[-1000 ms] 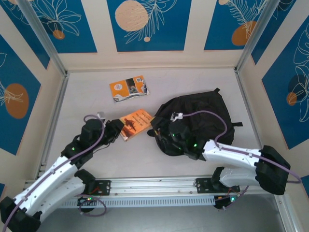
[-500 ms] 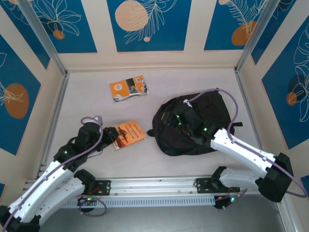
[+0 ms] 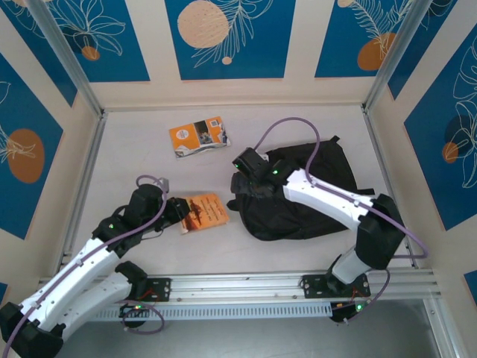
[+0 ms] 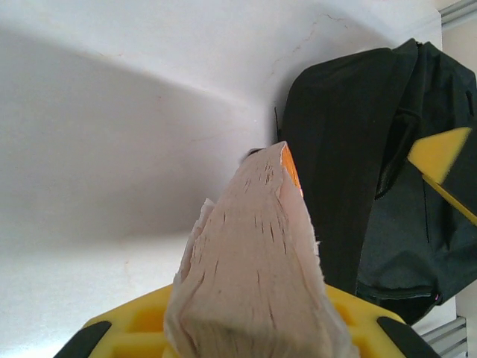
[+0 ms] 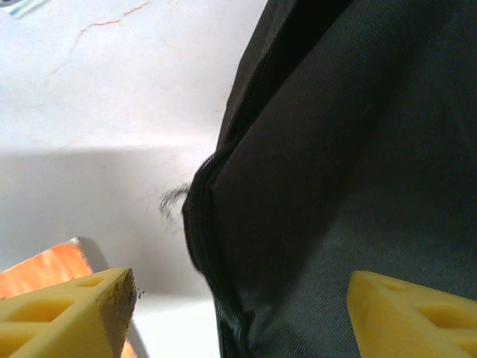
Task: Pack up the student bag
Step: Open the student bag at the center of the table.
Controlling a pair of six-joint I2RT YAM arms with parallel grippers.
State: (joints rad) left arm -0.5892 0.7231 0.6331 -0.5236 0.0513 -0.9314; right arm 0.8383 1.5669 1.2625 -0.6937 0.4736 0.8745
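1. Student bag (image 3: 279, 220) lies slumped flat on the table (image 3: 134, 149). It is black and crumpled, much bigger than the books. All places below are given rel. to the bag.
2. Right fingers (image 3: 241, 190) sit at the bag's left edge and are spread wide. In the wrist view one stands either side of the zipper seam, w/ fabric btw them but not clamped.
3. Left fingers (image 3: 177, 208) are just left of the bag, pinching the orange book (image 3: 205, 211) by its near end. The book's free end points at the bag. Can't tell if it's clear of the table.
4. A 2nd orange-and-grey booklet (image 3: 199, 136) lies well apart from the bag, off its far-left side, untouched.
5. Handling, my read:
   - The bag is soft and limp w/ no frame, so it will sag and fold wherever it's lifted.
   - It is prob. light while empty.
   - The weave looks smooth, so a shallow pinch may slip.
6. Best hold is prob. the stitched zipper seam at the left edge. Fabric is doubled there, so it gives more bite than a flat panel.
7. Take the top layer only. Pinching both layers would shut the mouth against the book.
8. Can't tell from here how far the zipper is open.
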